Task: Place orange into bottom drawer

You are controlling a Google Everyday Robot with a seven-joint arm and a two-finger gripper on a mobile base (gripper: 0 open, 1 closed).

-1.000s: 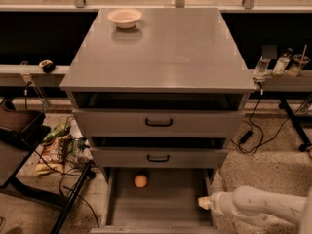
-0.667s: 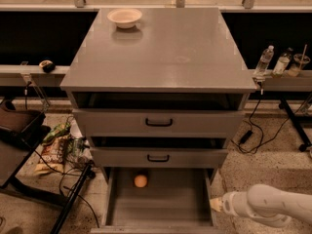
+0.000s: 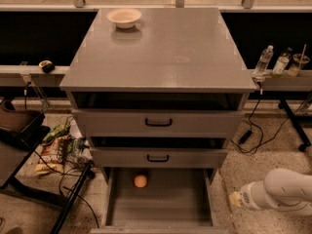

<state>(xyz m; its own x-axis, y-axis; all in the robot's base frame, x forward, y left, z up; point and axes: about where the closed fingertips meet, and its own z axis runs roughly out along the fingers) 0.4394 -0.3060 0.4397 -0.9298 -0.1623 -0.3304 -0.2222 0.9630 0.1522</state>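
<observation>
The orange (image 3: 140, 181) lies on the floor of the open bottom drawer (image 3: 161, 206), near its back left, just under the middle drawer's front. My gripper (image 3: 235, 199) is at the end of the white arm, low at the right, outside the drawer's right wall and apart from the orange. It holds nothing that I can see.
The grey cabinet (image 3: 161, 52) has two partly open upper drawers with black handles. A cream bowl (image 3: 124, 18) sits on its top at the back left. Bottles and a cup (image 3: 280, 62) stand on a ledge at the right. Bags and cables (image 3: 58, 147) lie on the floor at the left.
My arm and gripper have moved right, away from the drawer's right wall. The orange has stayed in the drawer.
</observation>
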